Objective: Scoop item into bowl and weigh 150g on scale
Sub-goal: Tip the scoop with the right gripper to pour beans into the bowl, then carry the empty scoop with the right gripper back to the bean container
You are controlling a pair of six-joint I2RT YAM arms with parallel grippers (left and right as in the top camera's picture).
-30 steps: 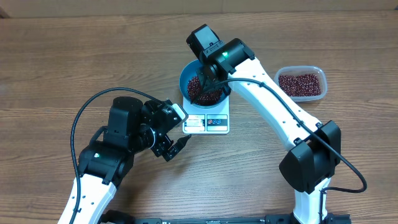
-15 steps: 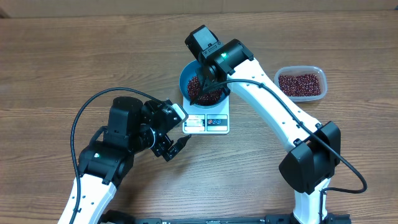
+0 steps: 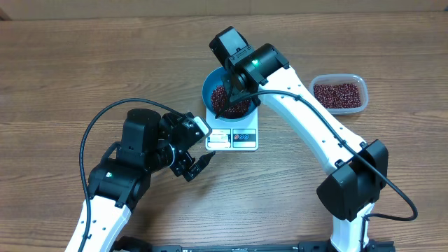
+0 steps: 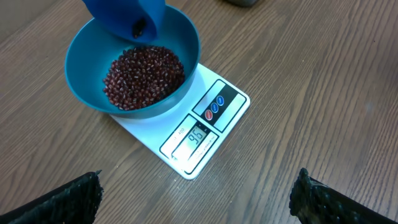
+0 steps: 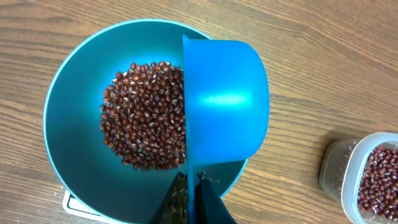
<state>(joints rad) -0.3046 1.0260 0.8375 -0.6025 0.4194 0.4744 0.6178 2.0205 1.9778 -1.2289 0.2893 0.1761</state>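
Observation:
The blue bowl stands on the white scale, whose display reads 96. A heap of dark red-brown beans lies in the bowl. My right gripper is shut on the thin handle of a small blue scoop. The scoop is tipped on its side above the bowl's right half, and its inside is hidden. My left gripper hangs open over bare wood just in front of the scale, with nothing between its fingers.
A clear plastic tub of more beans sits on the table to the right of the scale, and it shows at the lower right edge of the right wrist view as the tub. The left arm's black cable loops over the table at the left.

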